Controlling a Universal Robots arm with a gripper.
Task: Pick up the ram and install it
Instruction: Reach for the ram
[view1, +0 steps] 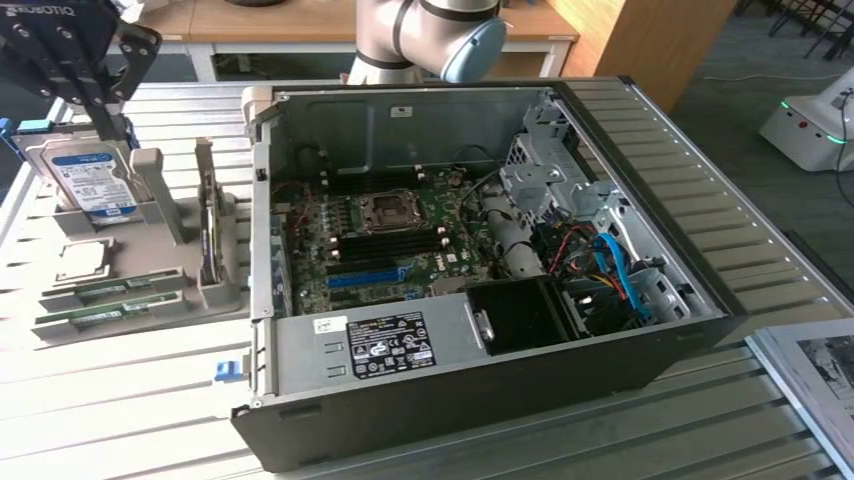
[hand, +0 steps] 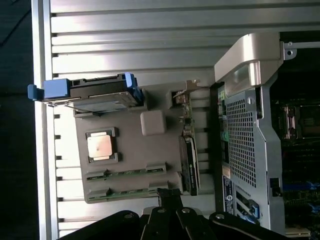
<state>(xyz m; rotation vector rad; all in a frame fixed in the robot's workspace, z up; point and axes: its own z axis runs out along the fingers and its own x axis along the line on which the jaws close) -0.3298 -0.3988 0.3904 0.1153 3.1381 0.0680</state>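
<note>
Ram (view1: 112, 291) shows as two long, narrow green circuit-board sticks, thin and matte. Each is seated in its own groove along one edge of a grey moulded plastic holder (hand: 132, 150). The grooves run parallel, one just beside the other. Small dark parts dot the green boards, though their detail is too fine to make out.

The holder rests on a bench (view1: 134, 400) of ribbed, pale metal slats. It also carries a square processor chip (view1: 80, 262) with a dull silver lid, and a silver hard drive (view1: 87, 180) with a blue-and-white label that stands upright.

In the wrist view, the black tool (hand: 169, 192) has its fingertips pinched together with nothing between them, and they point at the holder close to one end of the ram grooves. In the exterior view the tool hangs high above the hard drive, well apart from the ram and touching neither stick.

On the exterior view's right stands an open computer case (view1: 534, 380), boxy, with black outer walls and grey perforated steel inside.
</note>
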